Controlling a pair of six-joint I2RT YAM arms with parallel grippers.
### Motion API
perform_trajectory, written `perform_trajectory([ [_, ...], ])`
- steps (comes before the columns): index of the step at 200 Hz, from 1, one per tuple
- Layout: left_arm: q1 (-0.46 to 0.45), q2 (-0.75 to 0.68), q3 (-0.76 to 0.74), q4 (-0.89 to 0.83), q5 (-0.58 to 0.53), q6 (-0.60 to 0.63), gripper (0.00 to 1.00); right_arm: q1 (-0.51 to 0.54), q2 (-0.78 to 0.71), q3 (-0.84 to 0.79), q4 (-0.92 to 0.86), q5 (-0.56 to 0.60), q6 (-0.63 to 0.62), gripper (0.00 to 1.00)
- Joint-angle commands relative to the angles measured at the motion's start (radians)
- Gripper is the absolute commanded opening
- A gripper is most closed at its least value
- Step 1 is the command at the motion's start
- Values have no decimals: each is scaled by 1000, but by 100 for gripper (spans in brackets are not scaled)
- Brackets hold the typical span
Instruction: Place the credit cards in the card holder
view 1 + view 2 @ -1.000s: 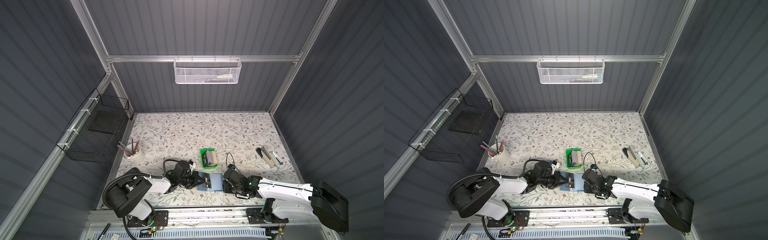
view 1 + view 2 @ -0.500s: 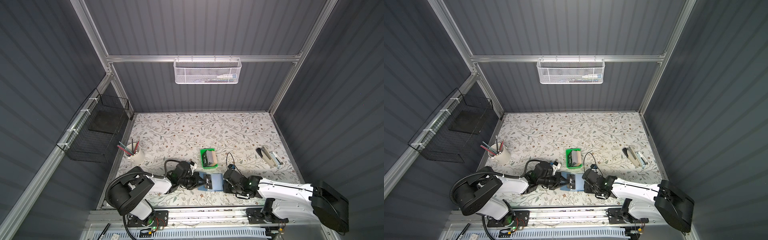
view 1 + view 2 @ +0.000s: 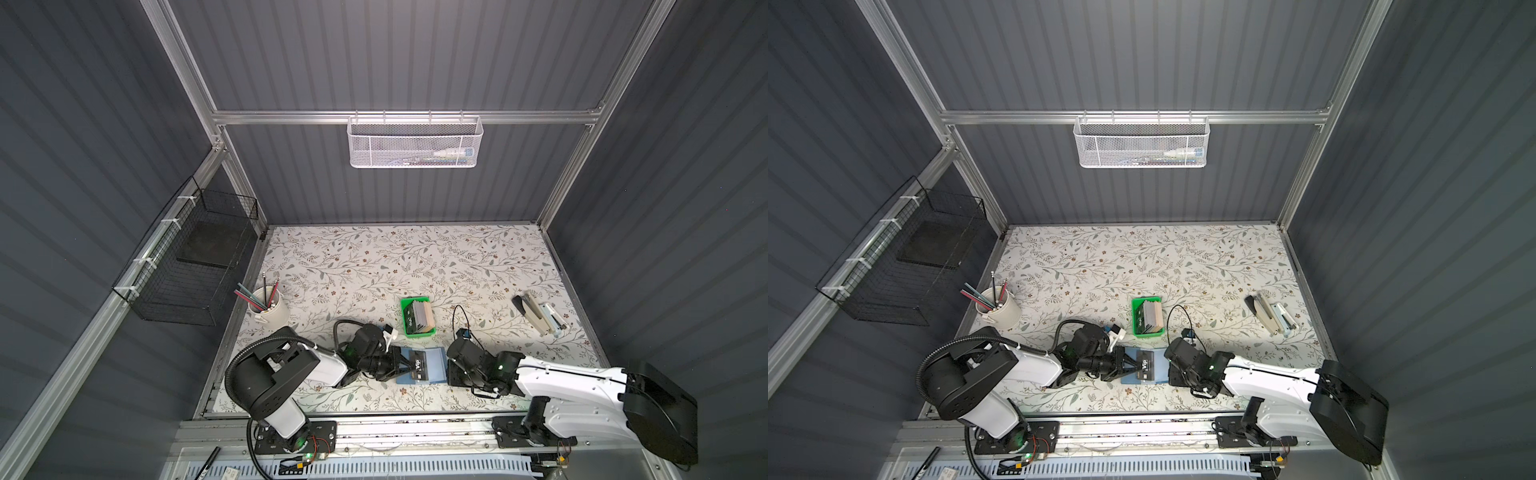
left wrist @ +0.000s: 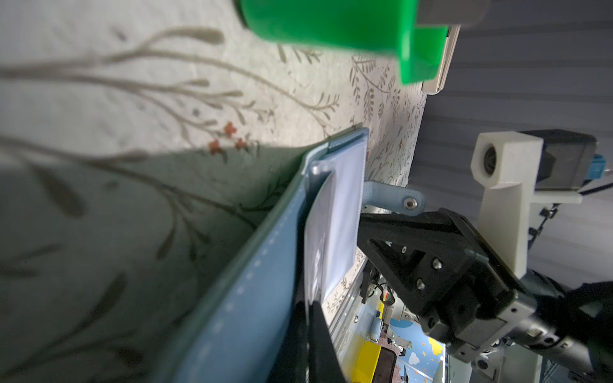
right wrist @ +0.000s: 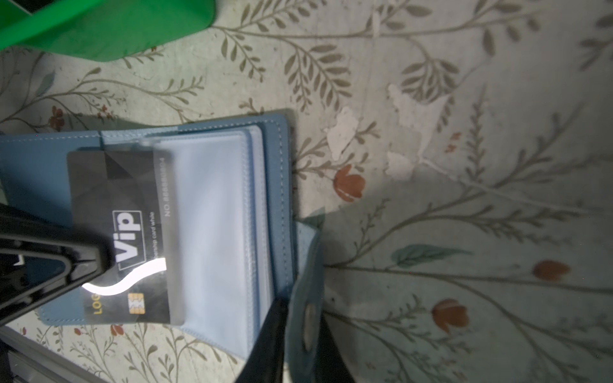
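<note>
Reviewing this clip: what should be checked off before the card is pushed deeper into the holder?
1. Grip of left gripper on black card: ok.
2. Front edge of card inside clear sleeve: ok.
3. Card fully seated: not ok, most sticks out.
4. Hold of right gripper on card holder at its tab edge: ok.
5. Supply of other cards in green tray: ok.

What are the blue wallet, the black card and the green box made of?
The card holder looks like blue leather or fake leather: matte, stitched edges. Its pockets seem clear soft plastic, see-through. The black card looks like stiff glossy plastic, catching glare. The green tray looks like smooth moulded plastic.
</note>
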Motion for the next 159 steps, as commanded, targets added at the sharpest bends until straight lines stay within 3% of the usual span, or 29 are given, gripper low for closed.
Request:
perform_trajectory([
  [1, -18, 23, 7, -35, 8, 20, 0, 4, 22, -5, -67, 17, 3, 16],
  [48, -46, 26, 37, -73, -25, 14, 6, 3, 44, -1, -49, 18, 5, 16],
  [111, -59, -115, 92, -380, -142, 76, 23, 3, 6, 6, -67, 44, 23, 19],
  [159, -60, -235, 125, -577, -211, 104, 26, 4, -33, 1, -70, 50, 12, 21],
])
